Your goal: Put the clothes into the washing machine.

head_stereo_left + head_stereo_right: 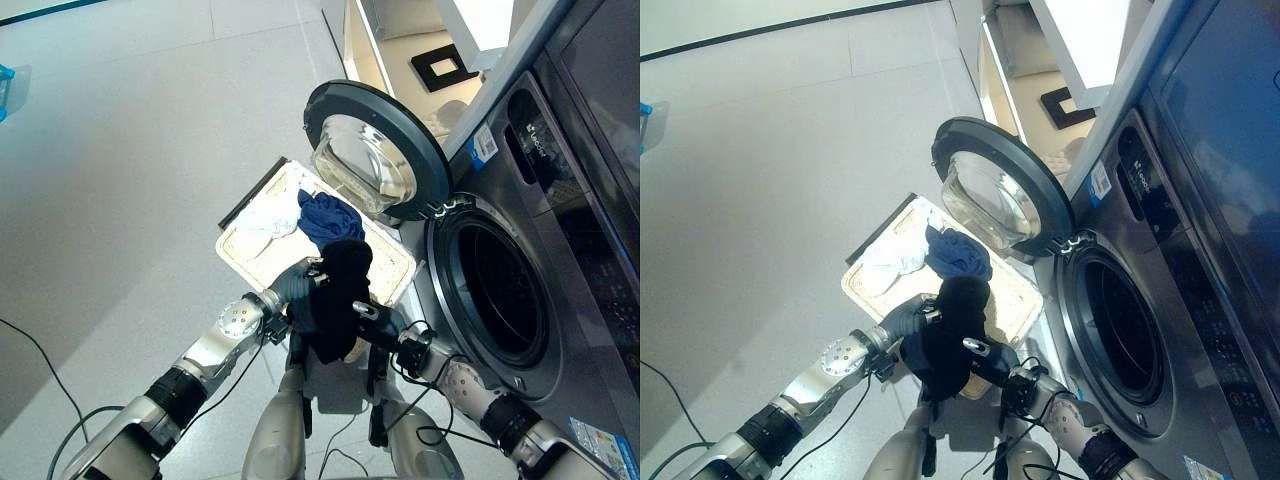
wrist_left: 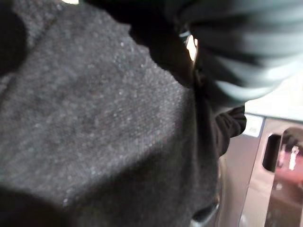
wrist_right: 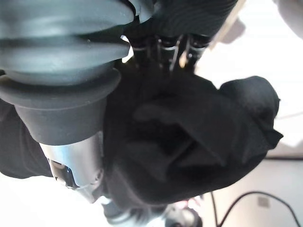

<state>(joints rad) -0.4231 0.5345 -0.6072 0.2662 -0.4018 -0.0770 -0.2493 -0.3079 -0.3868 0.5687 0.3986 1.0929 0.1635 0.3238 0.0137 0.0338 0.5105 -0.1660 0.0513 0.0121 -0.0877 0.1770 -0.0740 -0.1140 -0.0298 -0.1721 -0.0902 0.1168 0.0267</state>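
A black garment [image 1: 340, 295] hangs bunched between my two hands, over the near end of the white laundry basket [image 1: 238, 243]. My left hand [image 1: 292, 282] grips its left side. My right hand [image 1: 378, 318] is open against it; in the right wrist view its fingers [image 3: 161, 47] run into the black cloth [image 3: 199, 127]. A blue garment [image 1: 328, 215] and a white one [image 1: 268, 222] lie in the basket. The washing machine [image 1: 560, 220] stands to the right, its round door [image 1: 375, 150] swung open over the basket and its dark drum opening [image 1: 500, 290] just right of my hands.
Pale tiled floor [image 1: 140, 170] spreads to the left of the basket. A light cabinet [image 1: 400, 40] with a black square frame [image 1: 443, 66] on it stands behind the washer door. A small blue object [image 1: 5, 90] sits at the far left edge.
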